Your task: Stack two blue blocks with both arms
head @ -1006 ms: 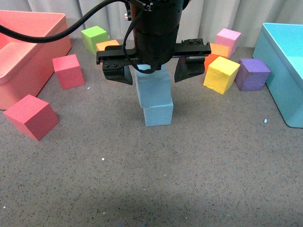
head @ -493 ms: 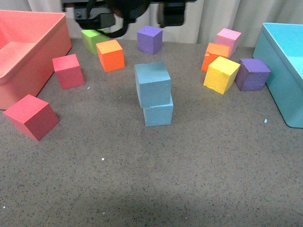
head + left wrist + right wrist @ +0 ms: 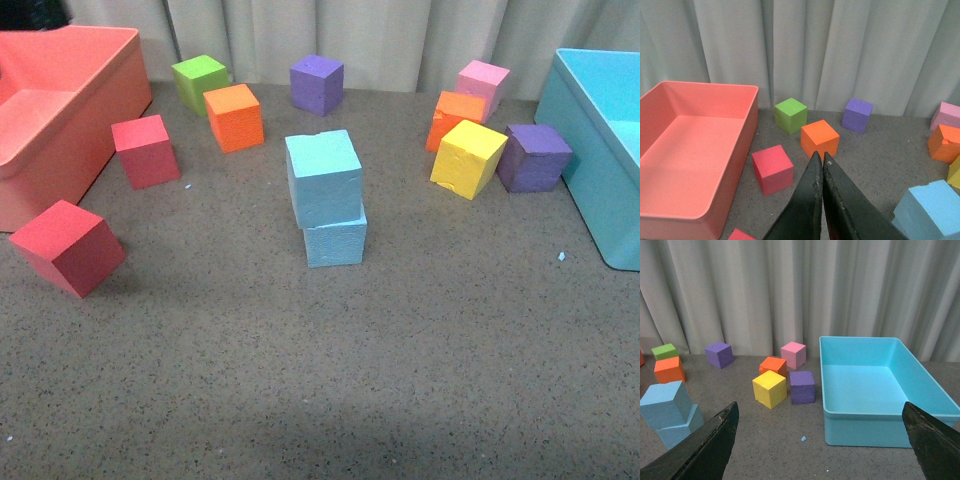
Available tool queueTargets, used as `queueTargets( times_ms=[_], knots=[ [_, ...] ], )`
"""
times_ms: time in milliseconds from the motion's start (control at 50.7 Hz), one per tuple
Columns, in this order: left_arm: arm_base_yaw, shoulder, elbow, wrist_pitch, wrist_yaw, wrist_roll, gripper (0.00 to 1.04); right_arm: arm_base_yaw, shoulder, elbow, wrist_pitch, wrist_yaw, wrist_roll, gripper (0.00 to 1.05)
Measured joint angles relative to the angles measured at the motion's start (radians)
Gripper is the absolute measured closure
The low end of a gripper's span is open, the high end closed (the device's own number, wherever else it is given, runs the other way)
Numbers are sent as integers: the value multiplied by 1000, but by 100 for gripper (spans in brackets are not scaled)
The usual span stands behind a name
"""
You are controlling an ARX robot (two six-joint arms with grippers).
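The two blue blocks stand stacked in the middle of the floor. The upper blue block (image 3: 322, 178) rests on the lower blue block (image 3: 335, 240), turned a little and overhanging it to the left. Neither arm touches them, and only a bit of my left gripper shows in the front view. In the left wrist view my left gripper (image 3: 819, 156) is shut on nothing, with the upper blue block (image 3: 930, 210) off to one side. My right gripper (image 3: 820, 412) is wide open and empty; the stack, upper block (image 3: 666, 404) on lower block (image 3: 682, 427), sits beyond one finger (image 3: 710, 445).
A salmon bin (image 3: 100, 120) stands at the far left and a turquoise bin (image 3: 590, 190) at the far right. Loose cubes lie around: red (image 3: 68, 247), red (image 3: 146, 150), green (image 3: 199, 80), orange (image 3: 234, 116), purple (image 3: 317, 83), orange, yellow (image 3: 467, 157), purple (image 3: 532, 156), pink (image 3: 483, 83).
The arm with its open gripper around the upper blue block has lifted away and almost left the front view. The stack stays in place.
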Motion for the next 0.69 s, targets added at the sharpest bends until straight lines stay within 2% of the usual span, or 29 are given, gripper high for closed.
queueTargets(
  times_ms=[296, 552, 612, 691],
  knots=[
    [111, -214, -228, 15, 102, 8, 101, 0, 0, 0, 0, 0, 0, 9],
    [169, -468, -312, -149, 161, 9, 101, 0, 0, 0, 0, 0, 0, 9],
    [211, -521, -323, -190, 226, 10, 101, 0, 0, 0, 0, 0, 0, 9],
    [248, -596, -336, -249, 240, 10, 101, 0, 0, 0, 0, 0, 0, 9]
  ],
)
